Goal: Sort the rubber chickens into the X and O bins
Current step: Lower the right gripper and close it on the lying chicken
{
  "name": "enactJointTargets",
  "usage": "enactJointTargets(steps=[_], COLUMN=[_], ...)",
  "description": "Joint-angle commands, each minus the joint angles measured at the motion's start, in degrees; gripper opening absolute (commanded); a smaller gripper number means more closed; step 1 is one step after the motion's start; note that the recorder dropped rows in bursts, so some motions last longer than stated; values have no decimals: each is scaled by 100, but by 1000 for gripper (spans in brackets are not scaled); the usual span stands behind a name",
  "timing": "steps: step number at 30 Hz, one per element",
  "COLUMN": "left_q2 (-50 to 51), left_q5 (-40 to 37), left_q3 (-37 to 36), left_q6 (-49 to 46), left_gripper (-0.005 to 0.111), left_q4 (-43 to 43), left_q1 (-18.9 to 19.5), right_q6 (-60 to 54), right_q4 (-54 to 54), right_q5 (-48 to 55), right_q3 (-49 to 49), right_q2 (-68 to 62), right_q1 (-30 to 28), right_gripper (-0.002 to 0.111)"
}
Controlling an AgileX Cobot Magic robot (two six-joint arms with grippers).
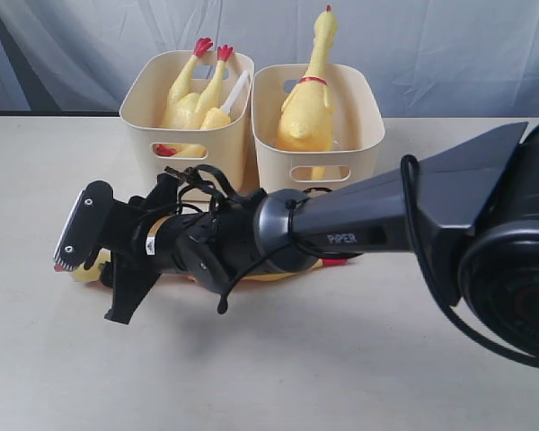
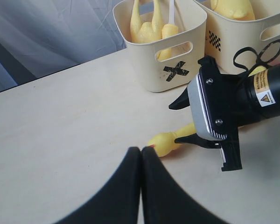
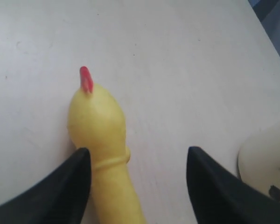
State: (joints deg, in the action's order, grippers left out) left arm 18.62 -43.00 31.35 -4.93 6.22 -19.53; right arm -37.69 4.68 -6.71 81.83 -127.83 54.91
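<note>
A whole rubber chicken point(image 1: 83, 269) lies on the table in front of the bins, mostly hidden under my right arm. My right gripper point(image 1: 90, 265) is open over its head end. In the right wrist view the neck point(image 3: 114, 186) lies between the fingers, against one of them, with the head point(image 3: 95, 116) just past the tips. The X bin point(image 1: 144, 117) holds a headless body point(image 1: 190, 99) and a head-and-neck with a white tube point(image 1: 235, 90). The second bin point(image 1: 364, 135) holds an upright whole chicken point(image 1: 307, 108). My left gripper point(image 2: 141, 150) is shut and empty, well above the table.
The right arm point(image 1: 386, 215) stretches across the table from the right, right in front of both bins. The black X mark point(image 2: 176, 72) faces the left wrist camera. A grey curtain hangs behind the table. The left arm does not show in the exterior view.
</note>
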Motion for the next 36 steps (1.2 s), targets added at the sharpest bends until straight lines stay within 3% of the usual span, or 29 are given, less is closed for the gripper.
enactJointTargets(steps=[1,20,28,36], left_q2=[-34,-34,-34,-34], left_q5=[28,14,14,3], left_q3=[-25,-25,-25,-25], left_q6=[48,48,48,48], left_gripper=[0,0,0,0], left_q4=[-27,-38,-38,-38], left_q1=[0,0,0,0], right_q6=[-22,-22,-22,-22], right_q4=[-54,-180,-180,-180], right_q5=[119,464,463,457], right_q3=[228,420,420,420], right_q2=[-169,-273,-478,-572], right_q1=[4,4,4,4], right_gripper=[57,56,35,34])
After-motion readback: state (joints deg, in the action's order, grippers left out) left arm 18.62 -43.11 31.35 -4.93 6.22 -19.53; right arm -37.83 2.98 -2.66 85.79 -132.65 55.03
